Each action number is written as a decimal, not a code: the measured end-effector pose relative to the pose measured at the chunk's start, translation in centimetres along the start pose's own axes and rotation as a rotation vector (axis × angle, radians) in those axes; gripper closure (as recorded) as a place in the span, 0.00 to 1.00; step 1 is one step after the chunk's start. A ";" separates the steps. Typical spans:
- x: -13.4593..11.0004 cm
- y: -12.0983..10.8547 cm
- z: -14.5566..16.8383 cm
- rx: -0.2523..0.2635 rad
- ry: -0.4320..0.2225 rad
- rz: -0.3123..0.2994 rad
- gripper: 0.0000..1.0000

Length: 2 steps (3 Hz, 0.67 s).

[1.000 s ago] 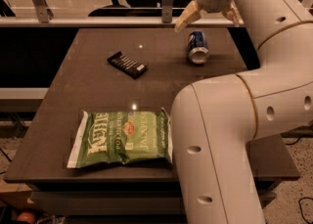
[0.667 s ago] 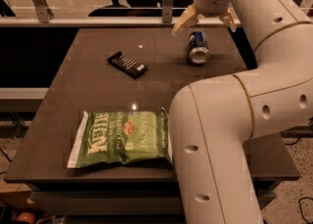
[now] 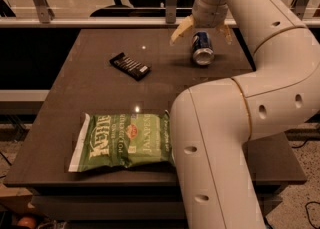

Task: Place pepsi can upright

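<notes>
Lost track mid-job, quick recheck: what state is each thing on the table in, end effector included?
pepsi can: lying on its side, not upright.
end effector: open, fingers either side of the can.
black packet: lying flat.
green chip bag: lying flat, label up.

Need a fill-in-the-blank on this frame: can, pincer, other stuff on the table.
The pepsi can lies on its ____ on the table.
The pincer, above the can, is ____ rather than shut.
The large bag near the front edge is ____.
The flat packet lying apart from the can is ____.
Missing: side; open; green; black.
</notes>
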<state>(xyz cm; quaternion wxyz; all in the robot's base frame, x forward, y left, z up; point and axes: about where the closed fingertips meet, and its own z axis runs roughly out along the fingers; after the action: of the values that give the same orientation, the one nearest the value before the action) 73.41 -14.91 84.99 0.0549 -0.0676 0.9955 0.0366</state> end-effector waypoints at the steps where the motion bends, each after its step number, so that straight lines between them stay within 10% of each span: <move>1: 0.3 0.4 1.2 -0.026 0.028 -0.001 0.00; 2: 0.7 0.5 1.7 -0.039 0.047 0.003 0.19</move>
<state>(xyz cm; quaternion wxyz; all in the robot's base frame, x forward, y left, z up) 72.85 -14.39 83.23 0.0300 -0.0679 0.9957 0.0547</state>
